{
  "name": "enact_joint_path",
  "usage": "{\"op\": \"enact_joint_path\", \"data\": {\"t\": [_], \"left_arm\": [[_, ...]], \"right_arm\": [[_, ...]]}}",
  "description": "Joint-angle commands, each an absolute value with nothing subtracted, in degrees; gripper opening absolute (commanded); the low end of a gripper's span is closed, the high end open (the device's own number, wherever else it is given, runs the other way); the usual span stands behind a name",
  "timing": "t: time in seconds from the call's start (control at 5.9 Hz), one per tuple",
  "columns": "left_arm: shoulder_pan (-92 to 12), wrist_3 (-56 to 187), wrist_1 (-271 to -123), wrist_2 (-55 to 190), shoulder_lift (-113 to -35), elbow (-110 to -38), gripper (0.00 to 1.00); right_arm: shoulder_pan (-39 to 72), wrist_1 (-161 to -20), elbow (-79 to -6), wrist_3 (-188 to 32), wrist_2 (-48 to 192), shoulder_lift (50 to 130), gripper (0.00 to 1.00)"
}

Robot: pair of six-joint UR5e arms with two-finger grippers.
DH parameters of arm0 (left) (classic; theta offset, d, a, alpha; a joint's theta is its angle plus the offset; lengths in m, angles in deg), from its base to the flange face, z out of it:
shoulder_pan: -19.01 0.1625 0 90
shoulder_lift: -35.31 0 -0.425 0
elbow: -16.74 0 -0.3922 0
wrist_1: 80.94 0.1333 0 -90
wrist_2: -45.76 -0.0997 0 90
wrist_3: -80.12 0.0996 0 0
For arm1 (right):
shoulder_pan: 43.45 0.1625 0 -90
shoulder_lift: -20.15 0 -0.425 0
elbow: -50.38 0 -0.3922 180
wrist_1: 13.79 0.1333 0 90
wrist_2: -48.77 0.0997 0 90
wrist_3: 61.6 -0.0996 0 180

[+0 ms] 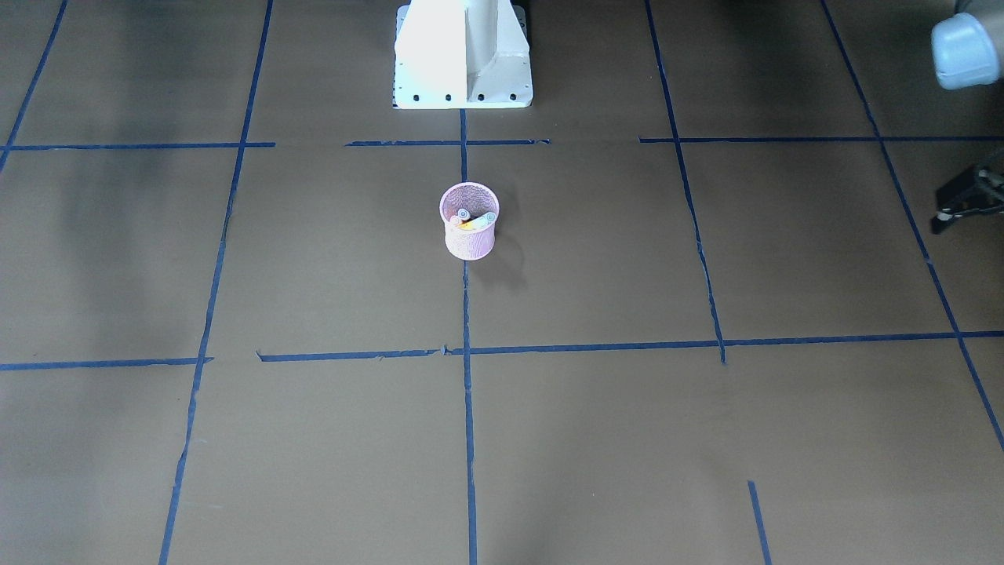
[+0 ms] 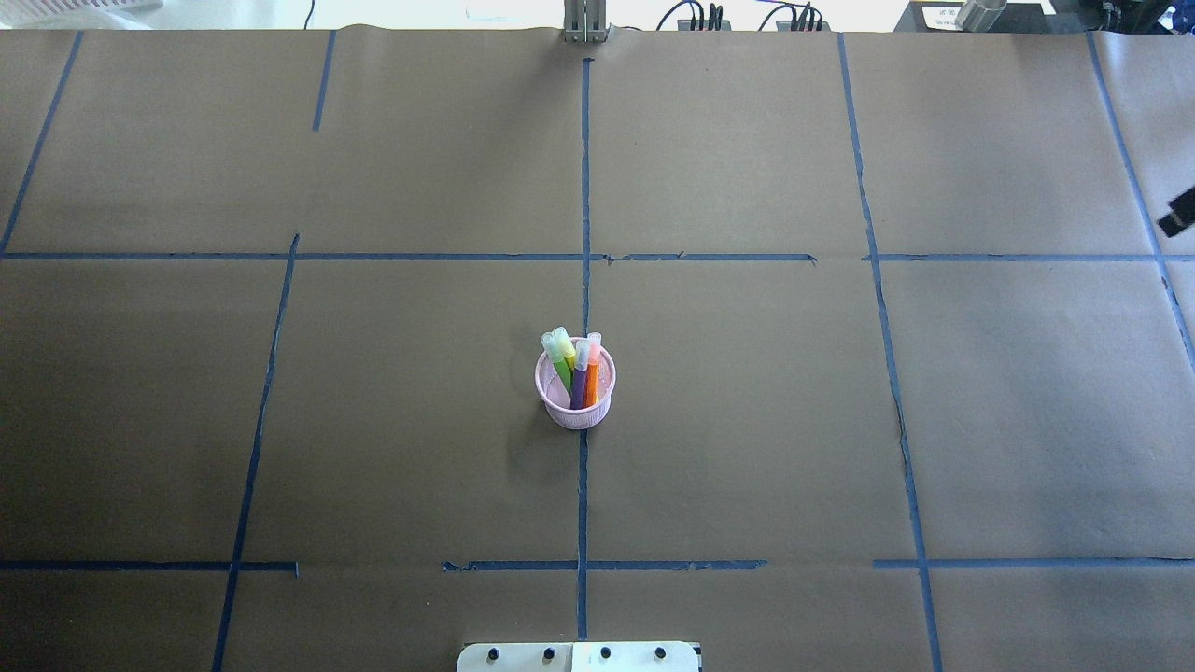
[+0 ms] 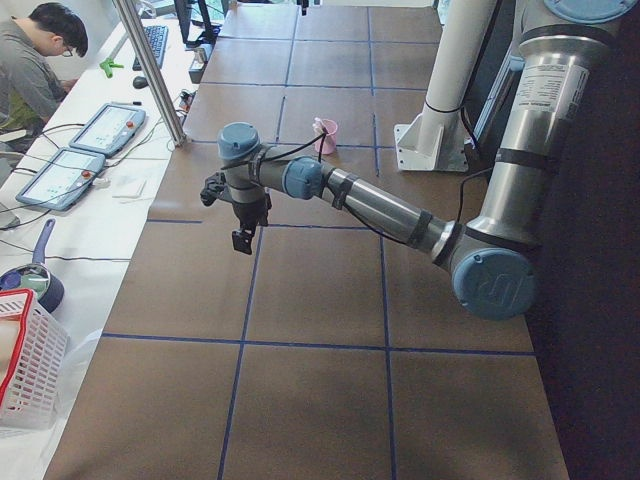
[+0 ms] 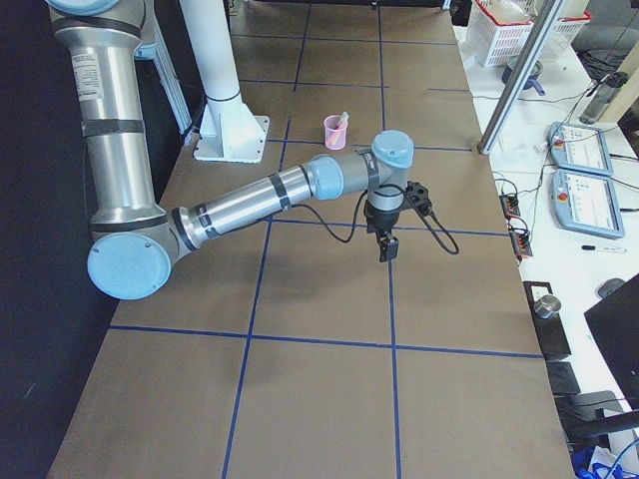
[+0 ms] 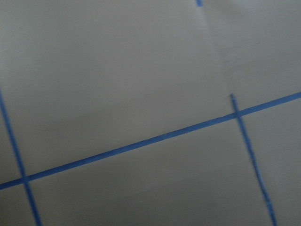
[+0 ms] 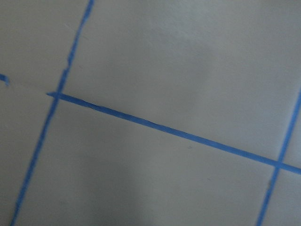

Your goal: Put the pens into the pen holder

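Observation:
The pink mesh pen holder (image 2: 575, 403) stands upright at the table's middle on the blue centre line. It also shows in the front view (image 1: 469, 239) and both side views (image 3: 327, 138) (image 4: 335, 133). The green pen (image 2: 561, 362), purple pen (image 2: 579, 381) and orange pen (image 2: 592, 375) stand in it, pale caps up. My left gripper (image 1: 961, 205) hangs over the table's left end, far from the holder. My right gripper (image 2: 1178, 213) shows only as a black tip at the table's right end. I cannot tell whether either is open. Both wrist views show only bare paper and tape.
Brown paper with blue tape grid lines (image 2: 584, 187) covers the table. The robot's white base (image 1: 463, 55) stands at the near edge. Beyond the far edge are an operator (image 3: 35, 70), teach pendants (image 3: 85, 150) and a white basket (image 3: 25, 375).

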State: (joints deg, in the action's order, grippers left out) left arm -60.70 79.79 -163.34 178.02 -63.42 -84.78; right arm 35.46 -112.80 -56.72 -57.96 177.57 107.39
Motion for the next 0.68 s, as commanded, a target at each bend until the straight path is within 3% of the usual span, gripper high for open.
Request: {"op": "enact_joint_path", "data": {"t": [0.0, 0.51], "left_arm": [[-65.4, 88.3, -164.0, 179.4, -57.3, -81.7, 1.0], [-68.0, 87.9, -164.1, 179.3, -49.7, -82.6, 1.0]], "right_arm": [[42.9, -112.2, -55.5, -49.5, 177.3, 116.8, 1.0], [44.7, -112.2, -52.5, -50.9, 177.3, 119.1, 1.0]]}}
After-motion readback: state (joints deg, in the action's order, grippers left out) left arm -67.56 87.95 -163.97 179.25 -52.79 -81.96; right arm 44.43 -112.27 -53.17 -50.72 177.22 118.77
